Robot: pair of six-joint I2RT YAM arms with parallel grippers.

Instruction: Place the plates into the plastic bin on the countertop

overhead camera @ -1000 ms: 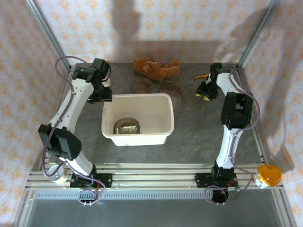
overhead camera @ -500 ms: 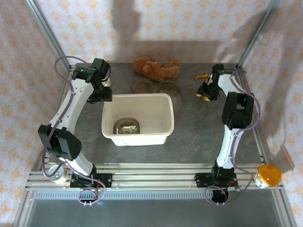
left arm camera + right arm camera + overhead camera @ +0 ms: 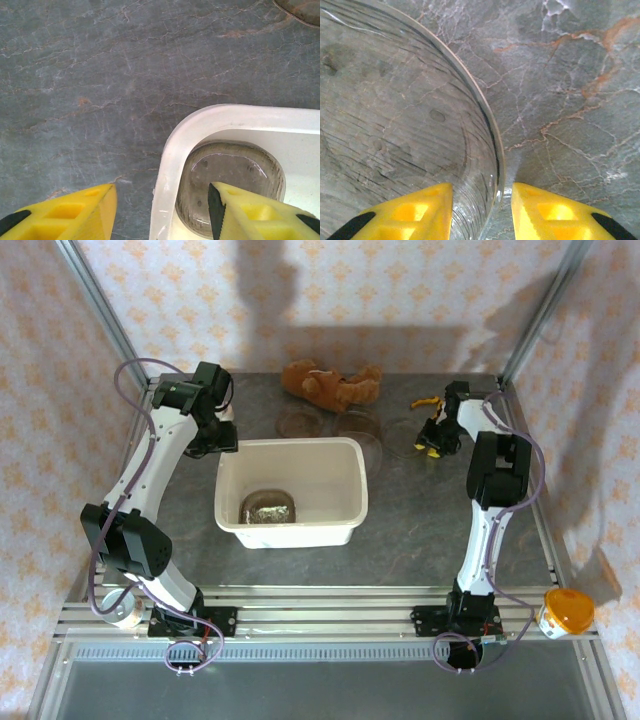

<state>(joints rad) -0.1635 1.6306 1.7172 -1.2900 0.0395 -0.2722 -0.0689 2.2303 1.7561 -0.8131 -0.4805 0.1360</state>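
Left jaws: spread and holding nothing, above the bin's rim near a corner, both fingers higher than the rim.
Right jaws: spread astride a plate's edge with a gap on either side, not pinching it.
Tabletop (image 3: 420, 520): dark stone look, beneath both pairs of jaws.
Bin (image 3: 291, 536): cream, its corner (image 3: 170, 165) below the left jaws, well left of the right jaws.
Bear (image 3: 330, 385): brown, beyond the bin, between the two pairs of jaws.
Bin plate (image 3: 268, 508): clear, inside the bin, below the left jaws.
Edge plate (image 3: 395, 125): flat on the tabletop, its rim between the right jaws.
Other plates (image 3: 296, 421): clear, on the tabletop behind the bin, left of the right jaws.
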